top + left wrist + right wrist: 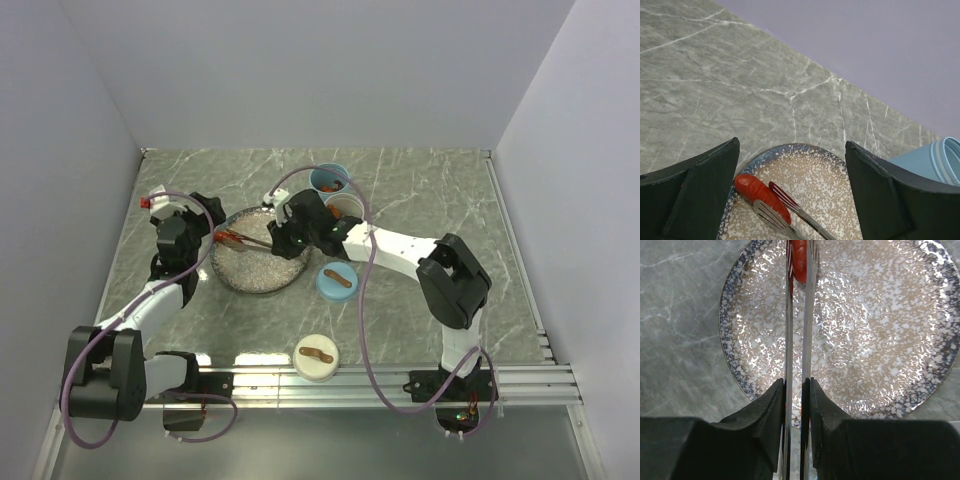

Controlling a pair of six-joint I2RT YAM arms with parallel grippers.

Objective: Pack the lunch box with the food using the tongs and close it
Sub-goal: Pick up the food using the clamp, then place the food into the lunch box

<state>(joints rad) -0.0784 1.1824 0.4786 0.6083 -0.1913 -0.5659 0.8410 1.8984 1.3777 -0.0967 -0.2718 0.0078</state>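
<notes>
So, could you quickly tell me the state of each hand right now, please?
Left hand: open, holding nothing.
Right hand: closed on the tongs, with a red food piece between their tips.

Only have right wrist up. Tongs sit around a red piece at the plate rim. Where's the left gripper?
Observer: The left gripper hangs open over the plate's left rim, holding nothing.
Operator: Where does the piece go?
Observer: A blue container and a white container stand uncovered beyond the plate's far right side.
Operator: Lids?
Observer: Both lie flat on the table: the blue lid just right of the plate, the white lid nearer the front.
</notes>
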